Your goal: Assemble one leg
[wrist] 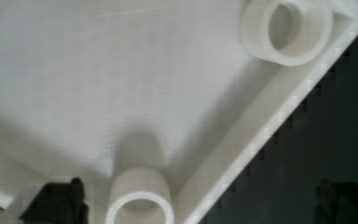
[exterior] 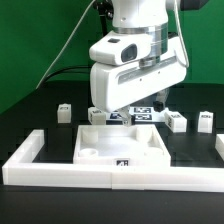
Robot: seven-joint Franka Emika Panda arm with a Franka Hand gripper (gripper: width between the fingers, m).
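White Panda arm reaches straight down, its two-finger gripper (exterior: pixel 128 108) low over the far edge of the large flat white square panel (exterior: pixel 120 148), apparently spread wide and empty. Small white tagged plastic leg (exterior: pixel 177 121) lies just right of the gripper.

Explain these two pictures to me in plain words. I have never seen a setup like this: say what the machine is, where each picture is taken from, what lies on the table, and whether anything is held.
The white machine is a robot arm; its hand hangs low over the table, open and holding nothing. One picture is taken from a camera standing off the arm. The other comes from a camera on the wrist, looking straight down. On the black table lies a large flat white panel with raised round sockets. Around it are small white legs bearing black-and-white tags, and a long white border wall runs along the front.
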